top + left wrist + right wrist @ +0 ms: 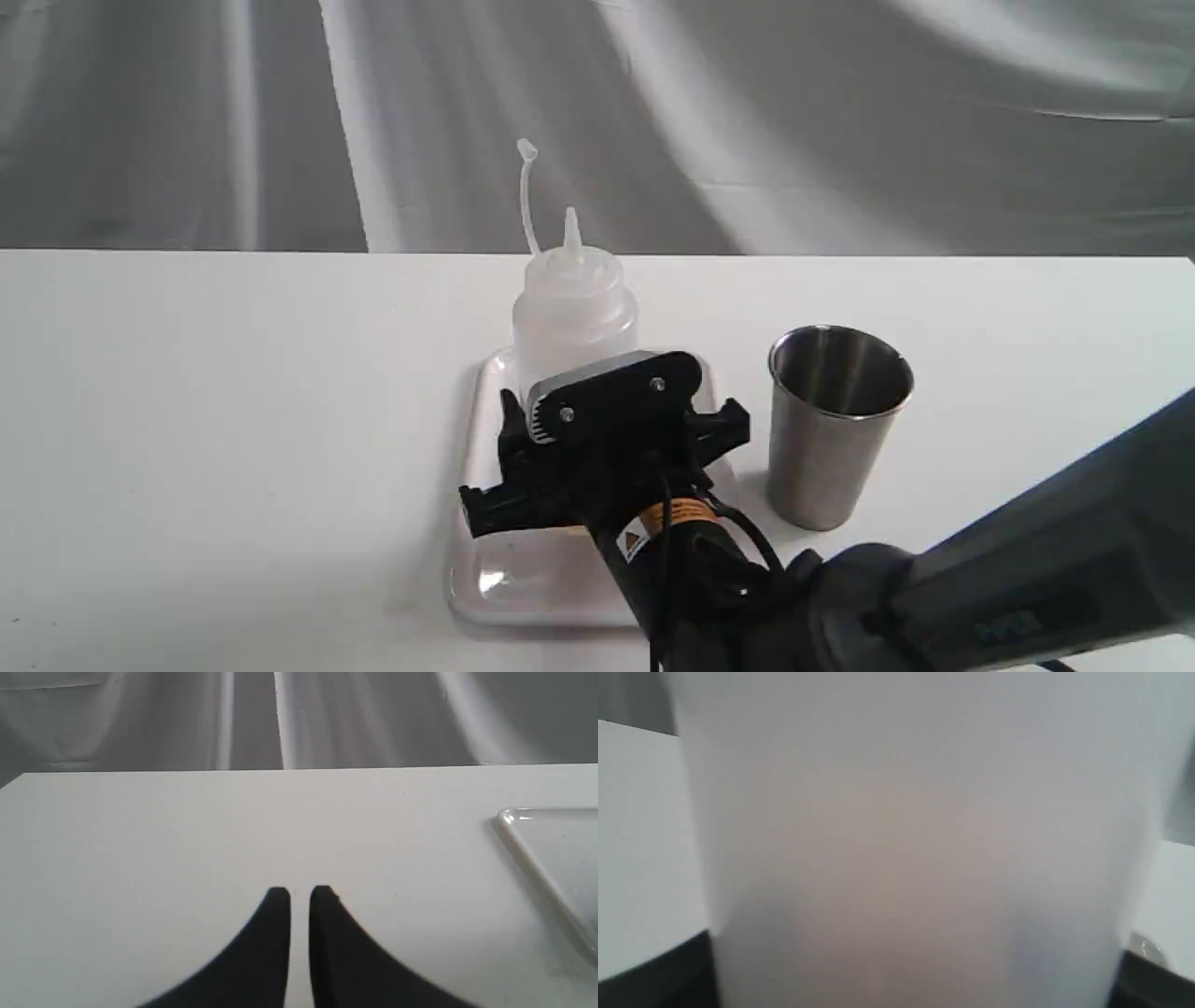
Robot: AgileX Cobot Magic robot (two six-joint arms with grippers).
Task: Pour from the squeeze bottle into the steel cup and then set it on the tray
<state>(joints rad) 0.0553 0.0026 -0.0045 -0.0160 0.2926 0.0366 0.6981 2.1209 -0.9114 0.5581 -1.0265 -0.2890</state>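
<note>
White table (187, 420), squeeze bottle (571, 308) above tray (523, 579), gripped between right fingers (611, 397)

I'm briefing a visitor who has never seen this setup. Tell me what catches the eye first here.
The black right pincer fills the middle of the exterior view, clasped around the whitish squeeze bottle, which is held upright above the white tray with its tip cap off and sticking up on its tether. Just right of the tray, the shiny steel cup stands upright on the white table, apart from the bottle.
</note>
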